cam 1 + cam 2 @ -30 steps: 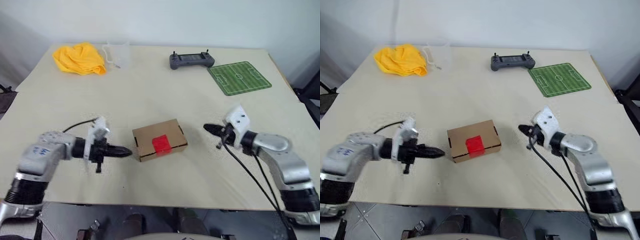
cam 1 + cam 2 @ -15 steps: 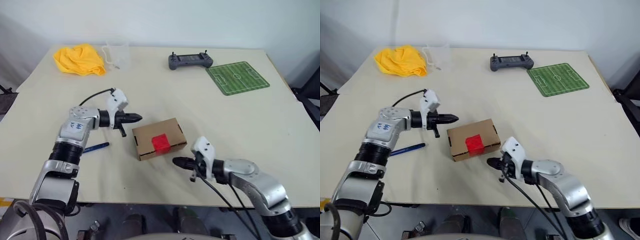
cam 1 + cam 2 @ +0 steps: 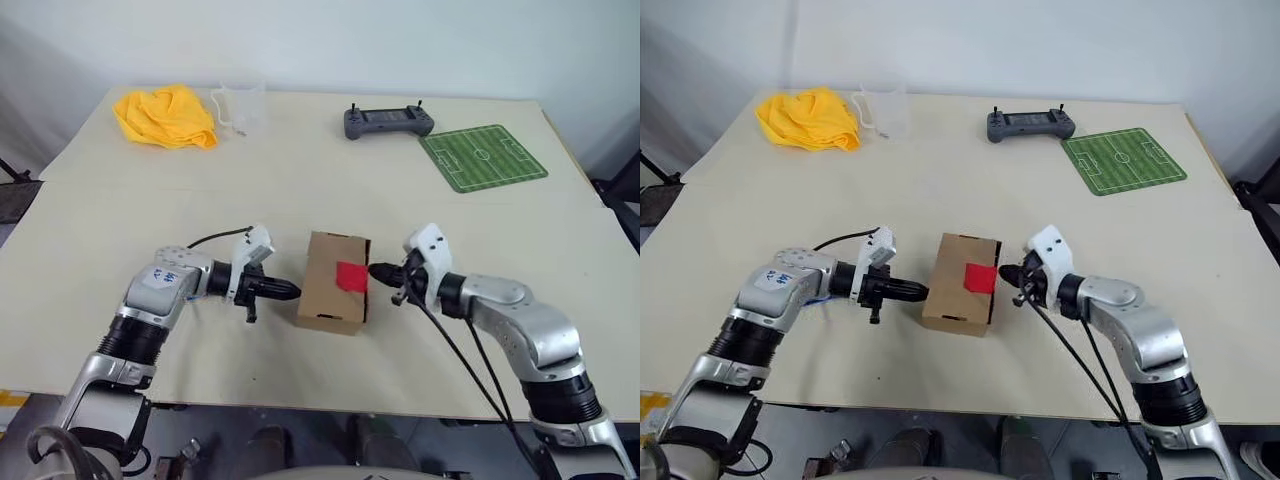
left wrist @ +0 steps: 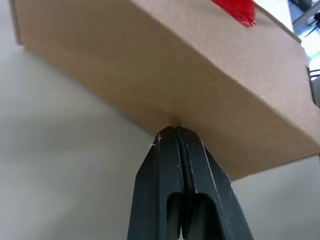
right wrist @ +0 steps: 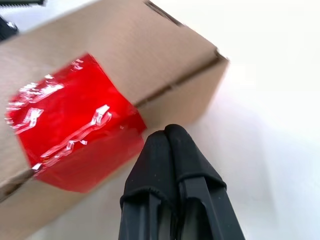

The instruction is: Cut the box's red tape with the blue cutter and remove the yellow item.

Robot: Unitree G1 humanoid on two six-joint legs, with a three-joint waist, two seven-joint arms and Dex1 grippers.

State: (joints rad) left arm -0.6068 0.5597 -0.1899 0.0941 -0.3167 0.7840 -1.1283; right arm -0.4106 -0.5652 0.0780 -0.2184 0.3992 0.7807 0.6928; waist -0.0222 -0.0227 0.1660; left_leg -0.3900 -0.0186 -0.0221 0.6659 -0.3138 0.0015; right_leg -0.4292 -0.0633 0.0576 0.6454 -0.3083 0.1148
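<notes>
The brown box [image 3: 325, 285] lies near the table's front, its long side running away from me. The red tape [image 3: 351, 276] sits on its top right edge and folds down the right side. My left gripper [image 3: 292, 292] is shut and empty, its tip pressed against the box's left wall [image 4: 175, 65]. My right gripper [image 3: 376, 271] is also shut and empty, its tip at the box's right side just beside the red tape [image 5: 75, 135]. The blue cutter is mostly hidden by my left arm, and the yellow item is out of view.
A crumpled yellow cloth [image 3: 165, 115] and a clear measuring cup [image 3: 243, 108] sit at the far left. A grey controller [image 3: 388, 121] and a green pitch mat [image 3: 483, 156] lie at the far right. The table's front edge is close below both arms.
The box has turned so its long side points away from me. The left gripper dropped to its left wall and the right gripper rose to its right side. The blue cutter is mostly hidden by the left arm.
</notes>
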